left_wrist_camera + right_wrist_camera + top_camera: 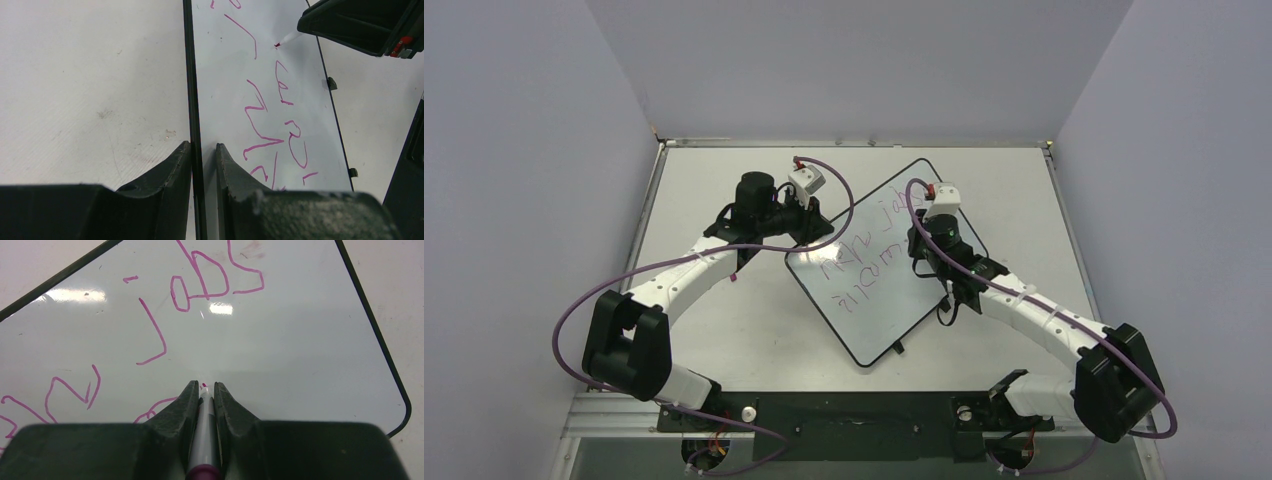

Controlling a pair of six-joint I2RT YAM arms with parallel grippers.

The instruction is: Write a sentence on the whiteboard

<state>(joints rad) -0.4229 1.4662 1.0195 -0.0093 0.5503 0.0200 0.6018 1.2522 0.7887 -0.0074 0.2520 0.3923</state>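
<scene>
**Board held at the edge, pen tip down under "jobs"**

Whiteboard – glossy white, thin blk frame, rounded corners – is held up off the table, turned diagonally betw. the two arms. Two small blk tabs show on its long edge nearest the arm bases. Ceiling lights glare off the surface in the R wrist view.

The sentence is thin pink-magenta handwriting in two lines across the upper half of the board. From the R wrist cam the word "jobs" reads clearly; the other words are cut off or too loose to read. From the L wrist cam the strokes run up the whiteboard away from the lens.

L gripper sits at the board's upper-left long edge, close beside the writing. Its fingers are closed to a narrow slot with the blk frame running betw. them: one on the table side, one over the white face.

R gripper is over the whiteboard near its upper-right side, closed tight on a marker – pale barrel, pink end toward the cam. The pink tip pokes just past the fingertips and touches bare white just below "jobs", beside the tail of the "j". In the top view the L gripper and R gripper flank the text.
</scene>
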